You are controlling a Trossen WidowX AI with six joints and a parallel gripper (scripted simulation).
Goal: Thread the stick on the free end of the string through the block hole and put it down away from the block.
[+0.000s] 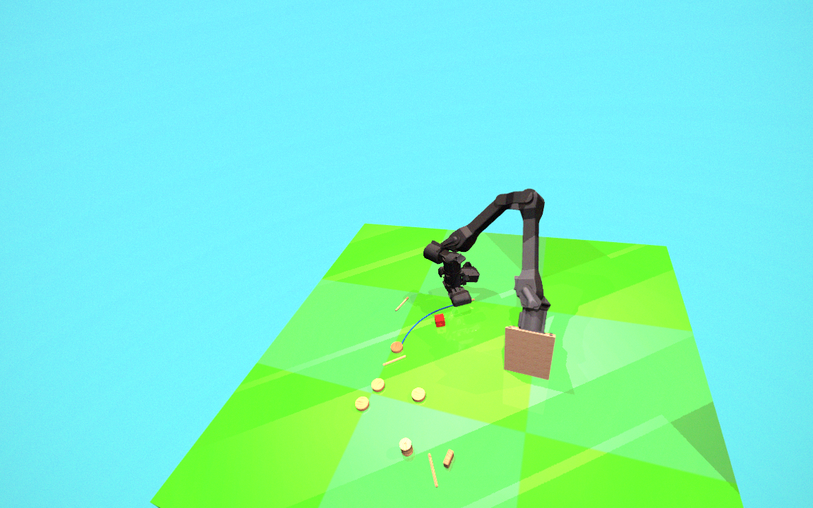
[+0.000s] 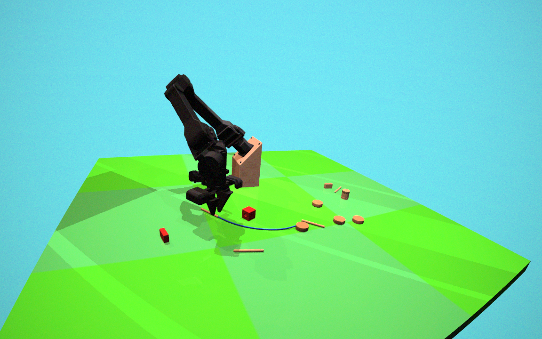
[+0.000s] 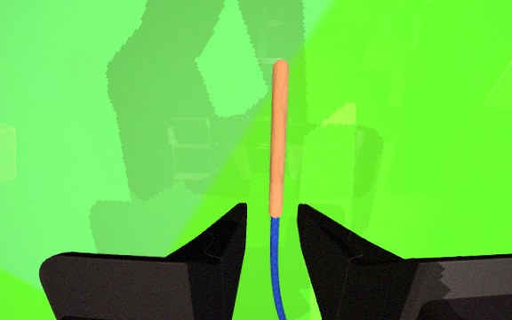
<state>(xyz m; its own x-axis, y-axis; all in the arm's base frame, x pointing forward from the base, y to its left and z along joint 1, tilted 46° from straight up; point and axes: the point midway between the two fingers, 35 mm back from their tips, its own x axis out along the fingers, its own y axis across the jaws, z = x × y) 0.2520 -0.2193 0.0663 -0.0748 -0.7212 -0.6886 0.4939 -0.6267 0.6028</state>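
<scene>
Pincer point(image 2: 217, 212) point(image 3: 272, 205) standing partly open, gripping nothing; stick point(image 2: 209, 212) point(image 3: 279, 138) lying on the table between or just below its tips, blue string point(image 1: 423, 319) point(image 2: 260, 229) point(image 3: 275, 267) trailing to the button point(image 1: 396, 346) point(image 2: 301, 226). Red block point(image 1: 439, 320) point(image 2: 248, 213) sitting unthreaded nearby; grasping, threading, pulling through and setting down all remaining.

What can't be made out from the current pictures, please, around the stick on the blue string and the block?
- Top view: most of the string's stick, hidden behind the gripper.
- Top view: the small red slab, behind the arm.
- Wrist view: most of that slab, cut off by the left edge.
- Exterior view: the far side of the red block, turned away, so the hole's exit is unseen.
</scene>
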